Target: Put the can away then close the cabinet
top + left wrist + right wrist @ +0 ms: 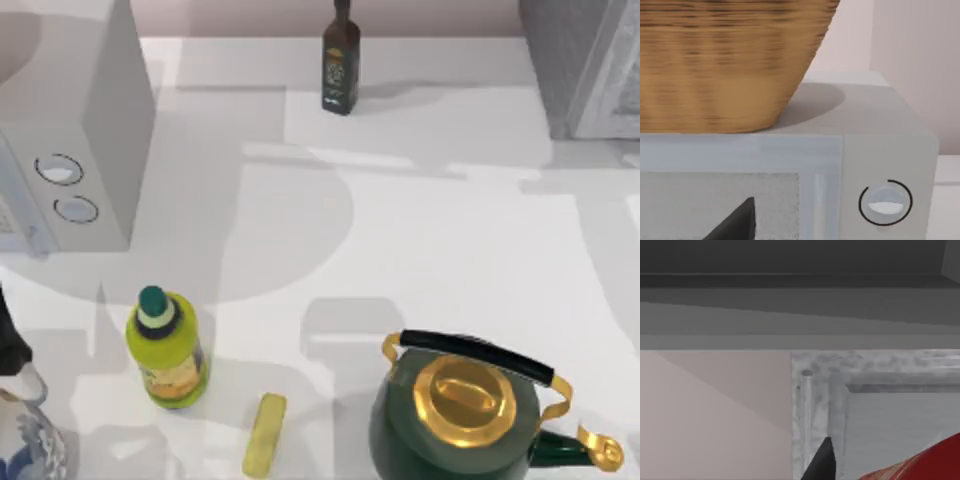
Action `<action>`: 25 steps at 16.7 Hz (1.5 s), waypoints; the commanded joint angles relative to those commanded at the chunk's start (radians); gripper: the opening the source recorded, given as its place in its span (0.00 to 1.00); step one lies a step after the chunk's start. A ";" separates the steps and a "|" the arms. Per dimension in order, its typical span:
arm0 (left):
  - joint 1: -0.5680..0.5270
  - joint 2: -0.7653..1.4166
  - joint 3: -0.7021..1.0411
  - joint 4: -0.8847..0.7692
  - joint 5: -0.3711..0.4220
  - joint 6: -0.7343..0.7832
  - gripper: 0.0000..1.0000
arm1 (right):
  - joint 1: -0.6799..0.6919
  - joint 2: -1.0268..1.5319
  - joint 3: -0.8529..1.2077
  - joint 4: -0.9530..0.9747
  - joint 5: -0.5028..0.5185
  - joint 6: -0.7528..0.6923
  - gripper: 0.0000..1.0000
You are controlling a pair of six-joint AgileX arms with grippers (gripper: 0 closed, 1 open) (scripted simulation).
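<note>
Right hand (824, 460) near the grey cabinet (890, 415), red can (925, 465) beside its fingertip (grip: cannot tell).

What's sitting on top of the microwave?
A woven basket stands on the microwave, as the left wrist view shows. Its inside is out of sight, so I cannot tell what it holds.
</note>
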 joint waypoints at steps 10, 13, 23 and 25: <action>0.000 0.000 0.000 0.000 0.000 0.000 1.00 | 0.055 0.367 0.453 -0.123 0.047 0.009 0.00; 0.000 0.000 0.000 0.000 0.000 0.000 1.00 | 0.055 0.367 0.453 -0.123 0.047 0.009 0.00; 0.000 0.000 0.000 0.000 0.000 0.000 1.00 | 0.014 0.659 0.840 -0.211 0.028 -0.004 0.00; 0.000 0.000 0.000 0.000 0.000 0.000 1.00 | 0.001 0.774 1.018 -0.249 0.018 0.000 0.00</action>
